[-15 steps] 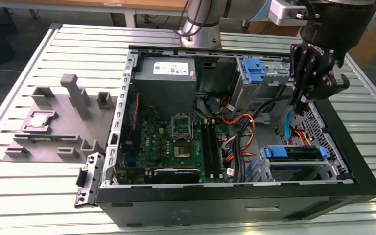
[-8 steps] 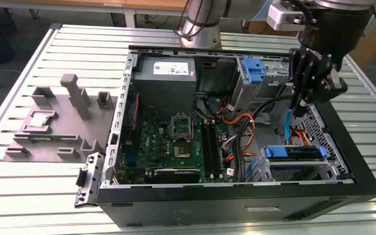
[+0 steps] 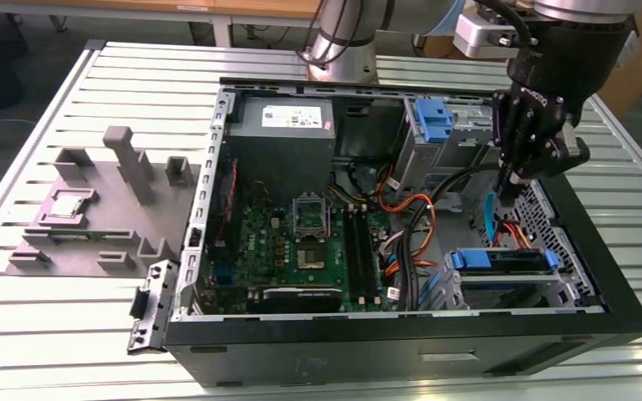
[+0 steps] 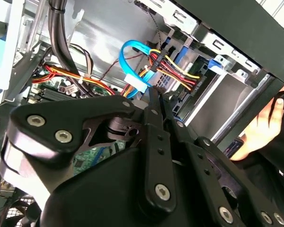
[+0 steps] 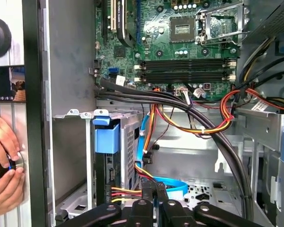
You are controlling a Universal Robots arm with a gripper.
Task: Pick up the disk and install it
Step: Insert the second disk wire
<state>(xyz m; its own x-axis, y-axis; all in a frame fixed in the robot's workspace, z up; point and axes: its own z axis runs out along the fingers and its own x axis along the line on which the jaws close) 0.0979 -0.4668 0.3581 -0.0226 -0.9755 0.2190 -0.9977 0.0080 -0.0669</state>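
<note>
The disk [image 3: 500, 261] stands on edge in the drive bay at the near corner of the open computer case [image 3: 410, 338], on the exterior view's right. Blue rails run along its edges. In the first wrist view the disk's blue rail [image 5: 106, 139] shows in the bay, with red, yellow and black wires plugged in beside it. My gripper [image 3: 512, 190] hangs inside the case just above and behind the bay, next to a looped blue data cable [image 3: 485, 219]. Its fingers [image 4: 155, 101] are pressed together with nothing between them in both wrist views, as with the fingertips [image 5: 157, 190].
A grey fixture [image 3: 109, 209] with a small silver chip [image 3: 70, 205] stands on the slatted table at the exterior view's left. A cage with a blue latch [image 3: 438, 117] sits at the case's far side. A person's hands [image 5: 2, 161] rest just outside the case wall.
</note>
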